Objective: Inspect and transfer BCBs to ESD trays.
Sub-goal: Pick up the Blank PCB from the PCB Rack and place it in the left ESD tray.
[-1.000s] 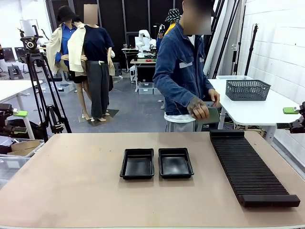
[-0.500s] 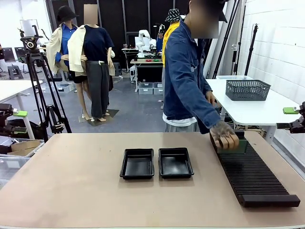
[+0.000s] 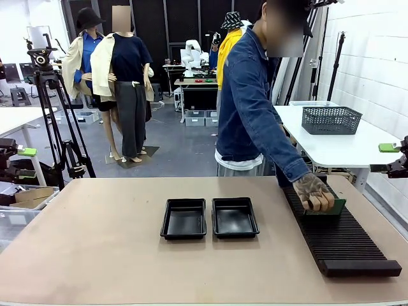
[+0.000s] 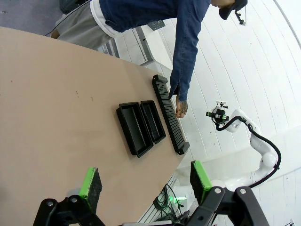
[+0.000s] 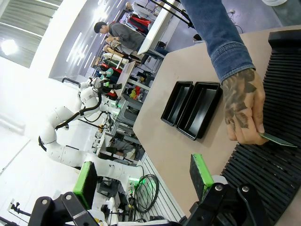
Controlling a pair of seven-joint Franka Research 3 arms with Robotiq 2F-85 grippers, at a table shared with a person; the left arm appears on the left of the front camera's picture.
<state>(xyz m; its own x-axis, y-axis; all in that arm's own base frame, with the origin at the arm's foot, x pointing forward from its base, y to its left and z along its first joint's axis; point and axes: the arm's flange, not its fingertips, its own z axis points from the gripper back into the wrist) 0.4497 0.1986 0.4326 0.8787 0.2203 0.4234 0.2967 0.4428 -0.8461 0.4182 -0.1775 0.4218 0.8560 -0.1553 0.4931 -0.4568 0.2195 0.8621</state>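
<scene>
BCB going into the rack, both grippers idle.

Front view: one BCB [image 3: 329,206] held on edge in the person's hand [image 3: 313,190], low over the middle of the ribbed rack [image 3: 341,245] along the right edge of the table [image 3: 95,242]; two ESD trays [image 3: 184,218] side by side, slightly apart, at mid-table, nothing in them. Left wrist view: left gripper [image 4: 145,181] released, pads wide apart, high over the table's left side, grasping nothing. Right wrist view: right gripper [image 5: 142,179] likewise released, just off the right edge beside the rack. Best kept clear while the hand works there; afterwards, best to take the BCB squarely by its edges and lower it flat inside a tray's rim.
</scene>
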